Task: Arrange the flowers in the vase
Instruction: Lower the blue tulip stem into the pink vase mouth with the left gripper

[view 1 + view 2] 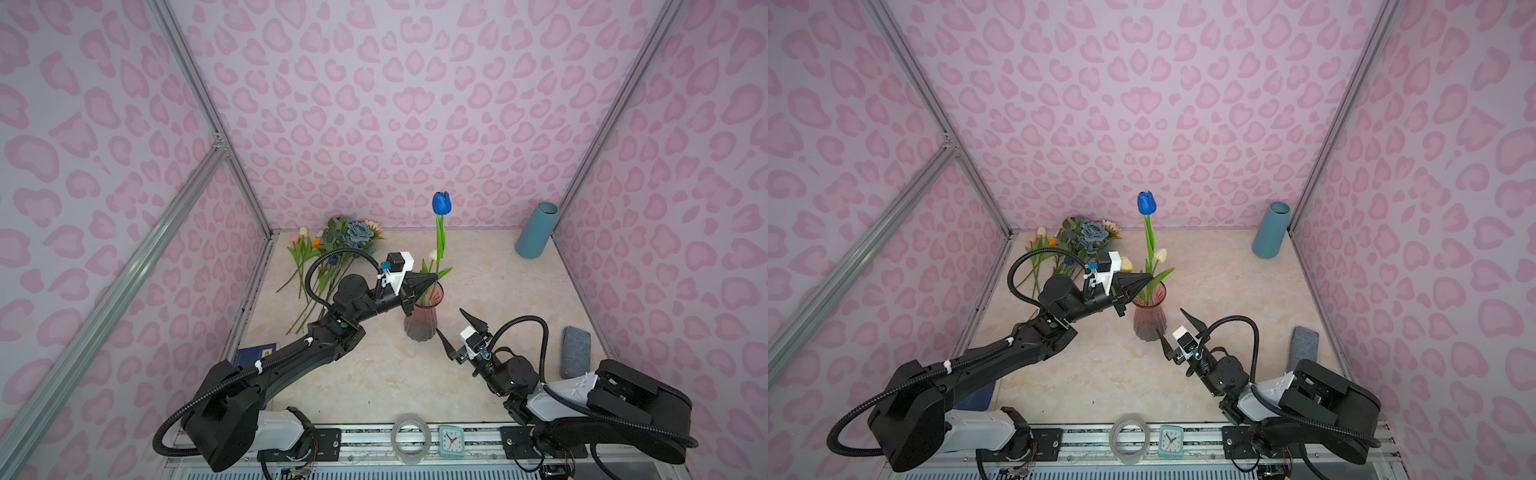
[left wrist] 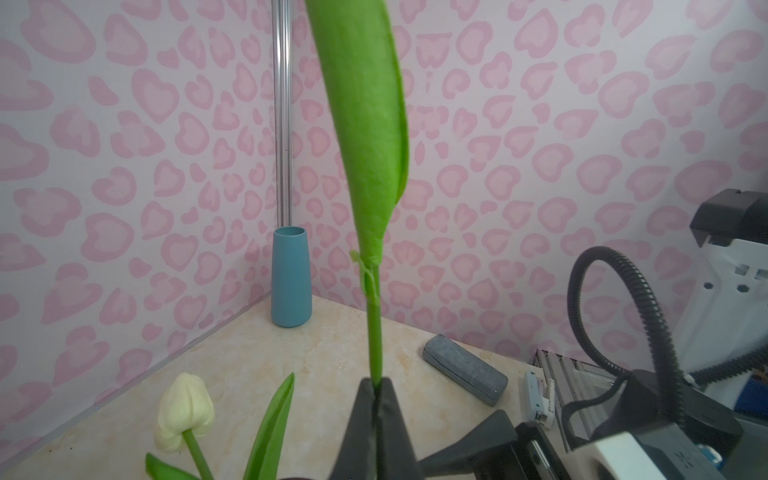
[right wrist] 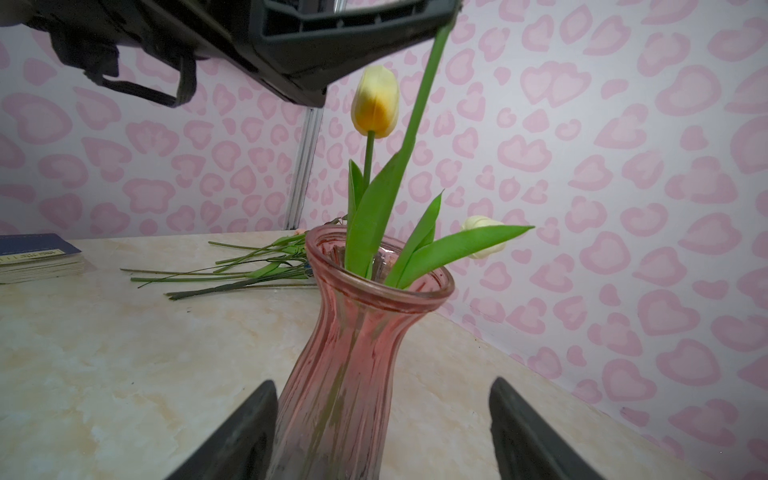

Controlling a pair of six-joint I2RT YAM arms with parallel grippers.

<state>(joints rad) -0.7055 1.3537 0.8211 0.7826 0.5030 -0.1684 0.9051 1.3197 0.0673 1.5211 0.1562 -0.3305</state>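
A: Gaping wide just beside the pink vase (image 1: 420,322), the right hand (image 1: 449,320) holds nothing.
B: And the left hand (image 1: 434,277)?
A: Pinched tight on the blue tulip (image 1: 441,202), low on its stem, above the vase mouth. Behind, other flowers (image 1: 328,257) lie on the worktop (image 1: 498,291).

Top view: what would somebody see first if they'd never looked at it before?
The bright blue tulip stands tall over the middle of the table, its stem pinched in the shut left gripper right above the pink glass vase. The right gripper hangs open beside the vase, and more flowers lie in a pile at the back left.
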